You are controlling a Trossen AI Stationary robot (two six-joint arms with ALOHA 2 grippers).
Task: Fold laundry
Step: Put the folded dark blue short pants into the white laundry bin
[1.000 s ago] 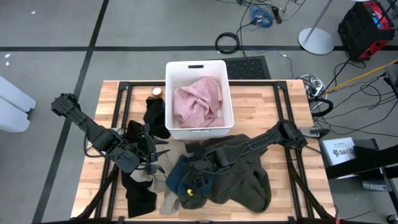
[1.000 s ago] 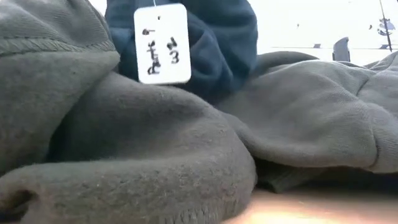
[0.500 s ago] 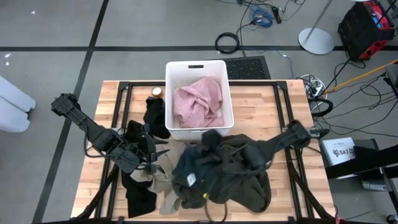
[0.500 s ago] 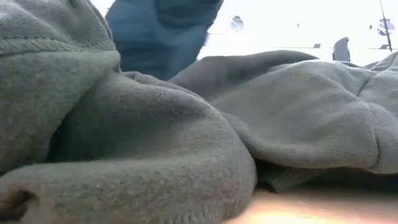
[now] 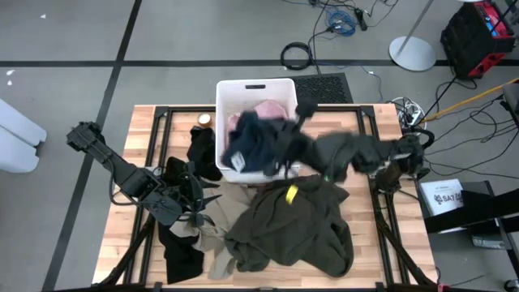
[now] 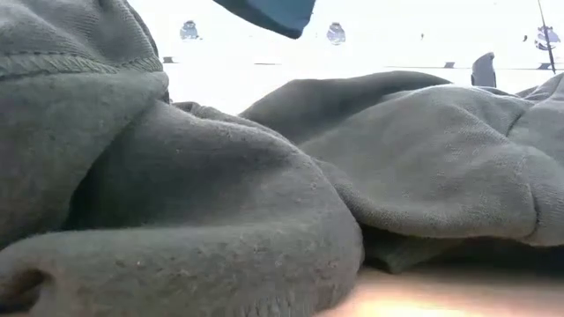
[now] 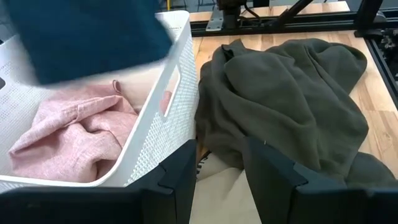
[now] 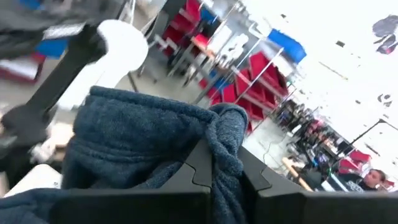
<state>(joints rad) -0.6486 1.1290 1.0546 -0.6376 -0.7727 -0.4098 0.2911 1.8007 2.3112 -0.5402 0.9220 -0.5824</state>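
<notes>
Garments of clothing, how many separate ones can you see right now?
5, maybe more hidden: pink one in the white bin; navy one lifted above it; olive-grey one on the table; black one left of bin; beige one near front.

Navy garment (image 5: 253, 143) motion-blurred above, cropped by the low view's upper edge; pink garment (image 5: 268, 108) mostly hidden beneath.

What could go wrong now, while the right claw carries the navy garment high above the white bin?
1. The right claw pinches only a fold of the navy garment, which hangs above the white bin; it may slip and drop onto the pink cloth.
2. The trailing cloth could catch on the bin's rim and drag the bin.
3. The left claw waits open near the olive-grey garment, with garments close around it; a careless move may snag them.
</notes>
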